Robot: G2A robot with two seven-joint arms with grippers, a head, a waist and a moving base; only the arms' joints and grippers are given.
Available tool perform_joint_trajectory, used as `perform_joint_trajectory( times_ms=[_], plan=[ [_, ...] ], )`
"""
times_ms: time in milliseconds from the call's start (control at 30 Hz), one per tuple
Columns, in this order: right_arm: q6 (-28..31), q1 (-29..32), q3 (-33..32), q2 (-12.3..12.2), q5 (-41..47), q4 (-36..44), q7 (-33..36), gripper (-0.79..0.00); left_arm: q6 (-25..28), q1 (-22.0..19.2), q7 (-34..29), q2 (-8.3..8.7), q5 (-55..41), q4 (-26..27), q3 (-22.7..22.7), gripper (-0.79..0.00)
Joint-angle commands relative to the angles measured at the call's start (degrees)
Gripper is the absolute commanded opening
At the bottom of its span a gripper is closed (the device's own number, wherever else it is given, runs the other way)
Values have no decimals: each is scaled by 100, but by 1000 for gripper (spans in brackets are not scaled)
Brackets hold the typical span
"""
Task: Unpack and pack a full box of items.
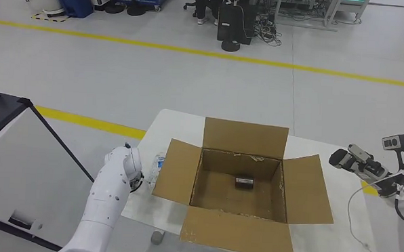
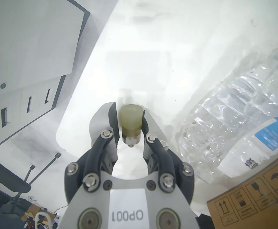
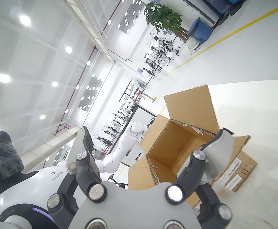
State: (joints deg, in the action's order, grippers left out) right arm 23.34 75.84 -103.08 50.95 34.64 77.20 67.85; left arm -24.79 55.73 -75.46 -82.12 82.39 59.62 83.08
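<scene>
An open cardboard box (image 1: pixel 301 191) stands mid-table with its flaps spread, and one small dark cylinder (image 1: pixel 245 182) lies on its floor. My left arm (image 1: pixel 122 173) is at the box's left side over the white table. In the left wrist view, my left gripper (image 2: pixel 129 112) is shut on a small yellowish cylinder with a metal tip (image 2: pixel 131 124), just above the tabletop. A clear plastic water bottle (image 2: pixel 228 130) lies beside it against the box. My right gripper (image 3: pixel 155 141) hangs open and empty in the air to the right of the box (image 3: pixel 189 112).
The table's left edge and rounded corner (image 2: pixel 65 138) are close to the left gripper, with a grey cabinet (image 1: pixel 11 151) beyond. A small grey object (image 1: pixel 157 237) sits near the table's front edge. The right gripper (image 1: pixel 350 159) is off the box's right flap.
</scene>
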Motion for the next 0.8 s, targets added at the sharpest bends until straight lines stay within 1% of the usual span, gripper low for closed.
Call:
perform_joint_trajectory(
  times_ms=[0,33,67,233,267,333,467,533,633,733,767],
  plan=[
    [0,0,0,0,0,0,-1,0,-16,4,8,3,9,27,2,-480],
    [0,0,0,0,0,0,-1,0,-9,8,-11,4,5,47,3,-456],
    [0,0,0,0,0,0,-1,0,-8,13,-7,7,15,82,6,-453],
    [0,0,0,0,0,0,-1,0,-64,118,-47,25,90,361,42,-369],
    [0,0,0,0,0,0,-1,0,-67,141,-74,30,103,425,53,-339],
    [0,0,0,0,0,0,-1,0,-61,193,-127,37,113,540,72,-237],
    [0,0,0,0,0,0,-1,0,-117,338,-137,41,72,891,108,-102],
    [0,0,0,0,0,0,-1,0,-191,432,-187,45,-76,1226,210,-52],
    [0,0,0,0,0,0,-1,0,-312,648,-91,70,-36,1888,373,-62],
    [0,0,0,0,0,0,-1,0,-387,887,-17,80,-129,2602,607,-43],
    [0,0,0,0,0,0,-1,0,-386,971,-18,81,-185,2883,680,0]
  ],
)
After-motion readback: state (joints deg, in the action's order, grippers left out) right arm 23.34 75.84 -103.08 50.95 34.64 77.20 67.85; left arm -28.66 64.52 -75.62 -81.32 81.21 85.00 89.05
